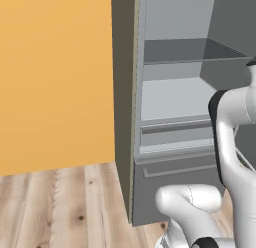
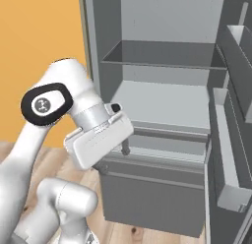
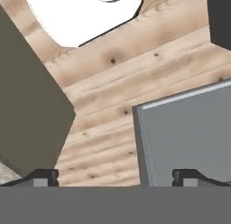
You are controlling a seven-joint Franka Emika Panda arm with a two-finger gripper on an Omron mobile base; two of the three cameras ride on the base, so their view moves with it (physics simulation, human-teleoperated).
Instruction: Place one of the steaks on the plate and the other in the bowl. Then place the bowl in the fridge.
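Floor [image 1: 60, 207]: pale knotty wood planks, running up to the fridge's foot.
Wall [image 1: 55, 77]: flat orange, left of the fridge.
Fridge [image 2: 162, 105]: tall, grey, standing open; pale shelves bare, lower drawer [image 2: 152, 189] shut.
Fridge door [image 2: 231, 139]: swung out at right, bins along its inner side, seen in the right base view.
Left base view: fridge's dark outer side panel edge-on, arm rising at lower right.
Gripper [image 3: 115, 175]: pointing down at the floor beside a grey fridge part.
Fingers [image 3: 43, 175]: spread wide apart, nothing between them.
Steaks, plate, bowl: whereabouts cannot be told.
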